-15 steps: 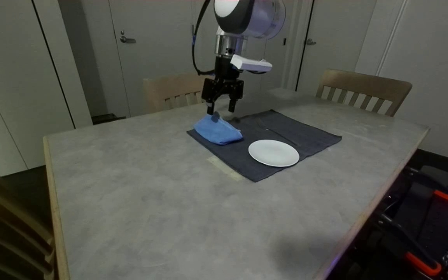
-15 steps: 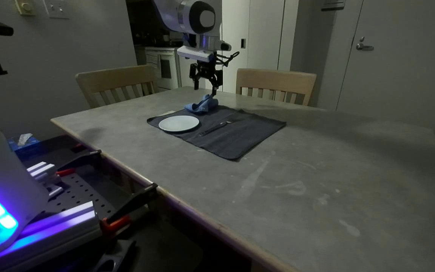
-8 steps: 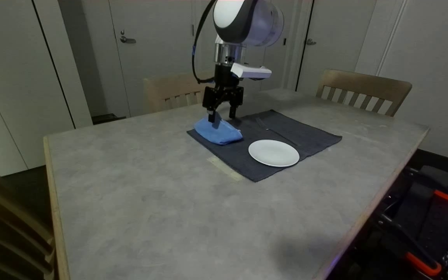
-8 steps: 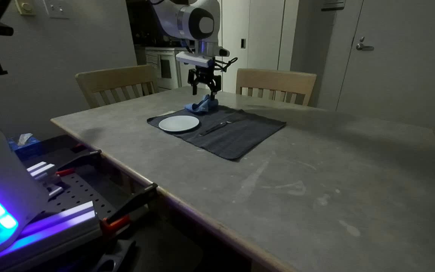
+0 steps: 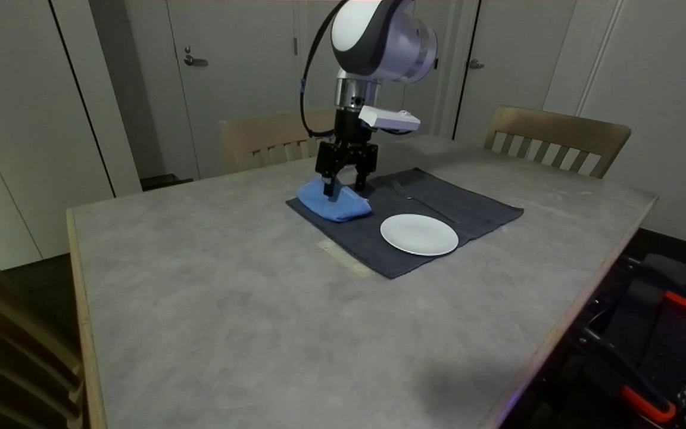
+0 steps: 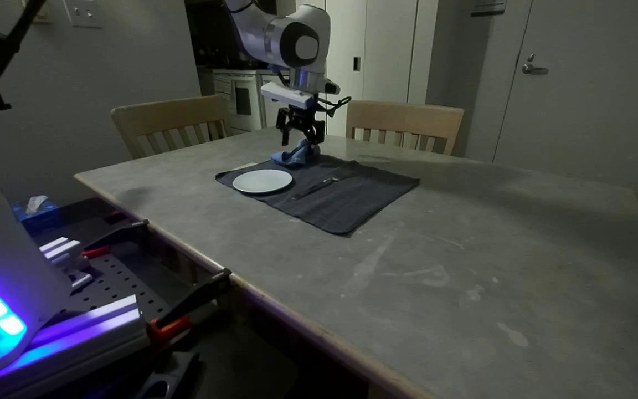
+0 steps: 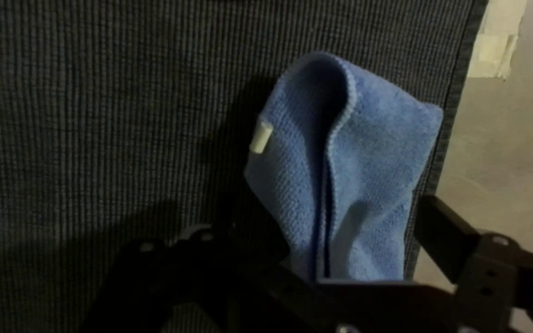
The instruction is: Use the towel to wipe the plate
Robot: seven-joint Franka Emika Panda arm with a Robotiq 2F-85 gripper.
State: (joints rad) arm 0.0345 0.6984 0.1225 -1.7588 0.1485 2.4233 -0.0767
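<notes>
Spread hand (image 5: pixel 344 189) at blue towel (image 5: pixel 339 208)

I'm reading this as a kitchen-side dining area: white stove (image 6: pixel 252 102) in back, slatted wooden chairs (image 6: pixel 405 113) at the table (image 5: pixel 248 322), placemat (image 5: pixel 474 205) with plate (image 5: pixel 419 235) on it. Lever-handled door (image 6: pixel 590 116), light switches (image 6: pixel 82 12) on the wall (image 6: pixel 130 55). Can't tell from my end whether it's home or office.
</notes>
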